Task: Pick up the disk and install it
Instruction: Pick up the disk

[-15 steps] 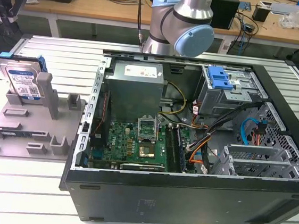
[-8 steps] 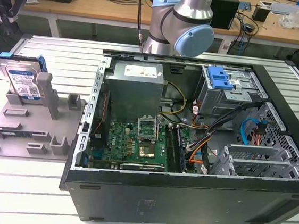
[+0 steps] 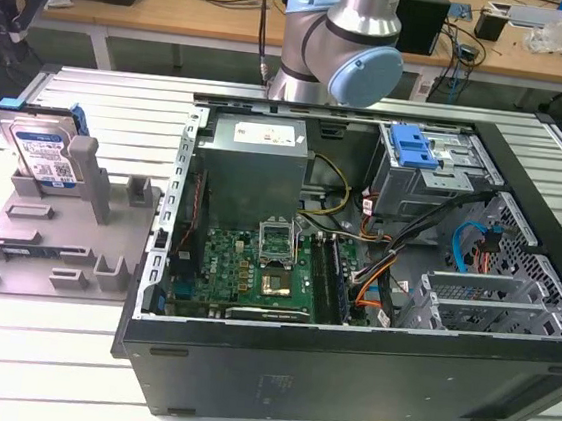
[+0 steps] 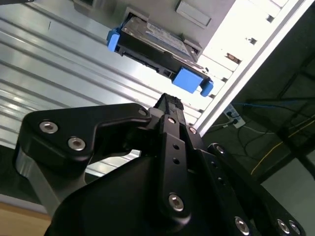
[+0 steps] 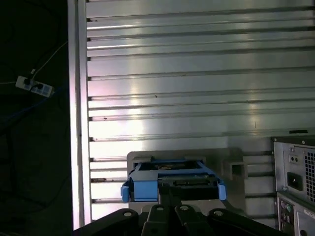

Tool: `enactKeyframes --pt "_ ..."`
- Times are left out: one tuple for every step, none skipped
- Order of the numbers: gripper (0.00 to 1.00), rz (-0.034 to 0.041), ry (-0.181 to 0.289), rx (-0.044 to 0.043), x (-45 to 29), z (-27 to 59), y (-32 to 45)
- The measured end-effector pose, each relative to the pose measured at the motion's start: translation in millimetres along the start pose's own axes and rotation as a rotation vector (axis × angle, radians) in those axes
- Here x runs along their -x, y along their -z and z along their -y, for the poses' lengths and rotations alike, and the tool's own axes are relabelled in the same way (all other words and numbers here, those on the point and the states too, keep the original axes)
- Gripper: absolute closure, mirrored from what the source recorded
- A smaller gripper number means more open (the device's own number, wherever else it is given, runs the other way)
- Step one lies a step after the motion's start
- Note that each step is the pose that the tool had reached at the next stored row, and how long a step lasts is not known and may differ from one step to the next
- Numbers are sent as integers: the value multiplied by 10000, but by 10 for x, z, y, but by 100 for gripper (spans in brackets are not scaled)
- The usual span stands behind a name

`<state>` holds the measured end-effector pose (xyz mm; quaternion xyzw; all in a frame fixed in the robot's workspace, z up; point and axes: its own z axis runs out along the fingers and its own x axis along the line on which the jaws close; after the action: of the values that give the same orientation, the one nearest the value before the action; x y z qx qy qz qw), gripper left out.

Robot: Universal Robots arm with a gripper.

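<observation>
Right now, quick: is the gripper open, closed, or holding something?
Gripper: closed; it is not holding the disk, which sits in the grey stand, apart from it.

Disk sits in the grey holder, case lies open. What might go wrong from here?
1. The disk stands in the grey holder, close beside a post; a skewed grasp may jam it or drag the holder.
2. Loose cables crowd the case near the drive cage; the disk may snag there.
</observation>
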<state>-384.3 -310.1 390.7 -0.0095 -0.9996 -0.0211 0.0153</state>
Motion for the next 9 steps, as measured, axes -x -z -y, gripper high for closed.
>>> enactKeyframes --pt "89 -19 189 -6 0 0 -1" --pt "89 -41 418 -13 0 0 -2" --pt "89 -58 607 -20 0 0 -3" --pt "89 -78 822 -27 0 0 -3" --pt "89 -93 978 -32 0 0 -4" --pt "89 -106 1133 -36 0 0 -5" --pt "89 -118 1275 -41 0 0 -5" --pt "83 -137 1501 -49 1 1 -7" --pt "76 -148 1649 -53 0 1 -8"
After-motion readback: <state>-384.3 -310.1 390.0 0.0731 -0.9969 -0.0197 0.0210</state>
